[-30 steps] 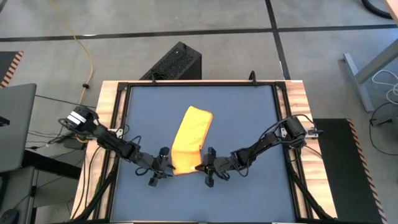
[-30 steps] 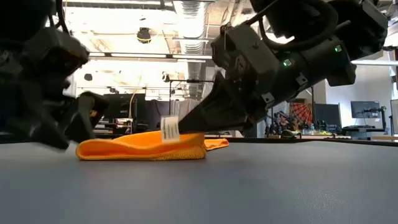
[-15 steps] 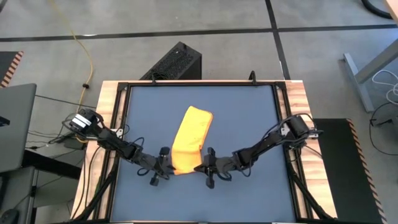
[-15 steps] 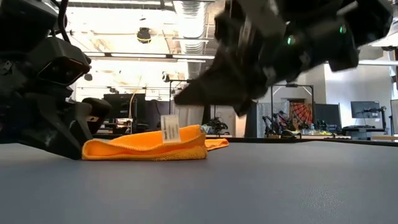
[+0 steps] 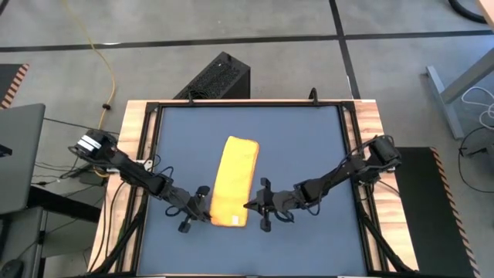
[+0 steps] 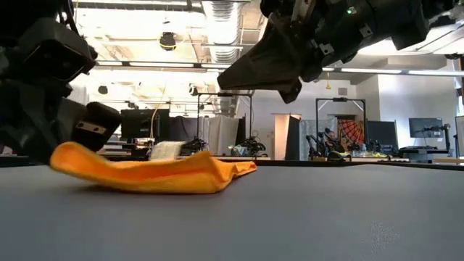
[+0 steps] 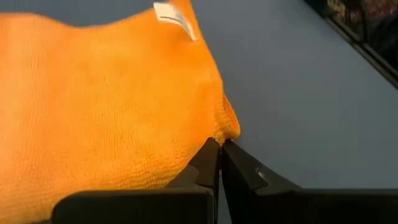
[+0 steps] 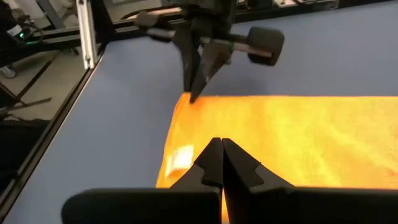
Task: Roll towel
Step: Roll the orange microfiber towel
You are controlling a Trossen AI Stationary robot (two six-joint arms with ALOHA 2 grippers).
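The yellow towel (image 5: 234,181) lies as a long strip on the dark blue tabletop (image 5: 309,147), its length running from far to near. Its white tag (image 7: 174,15) is at the near end. My left gripper (image 5: 204,214) is at the towel's near left corner and is shut on it. My right gripper (image 5: 248,205) hovers shut above the towel's near right side (image 8: 286,137) and touches nothing. In the low view, my right gripper (image 6: 225,76) is well above the cloth (image 6: 159,174). My left gripper pinches the towel's near left corner (image 7: 225,132) between its two fingertips; whether that is one layer or several, I cannot tell. The fingers come slanting down from the table's left. The corner (image 6: 61,154) is raised a little off the table, and the rest of the towel lies flat.
A black frame (image 5: 135,154) borders the tabletop. A black box (image 5: 216,77) stands on the floor beyond the far edge, and a laptop (image 5: 15,154) sits off to the left. Bare blue surface shows on both sides of the towel.
My left gripper has shut on the towel's near left corner and raised it slightly. My right gripper has risen off the towel's near end, still shut. The towel's near end has shifted toward the near edge, so the strip now lies straighter and longer.
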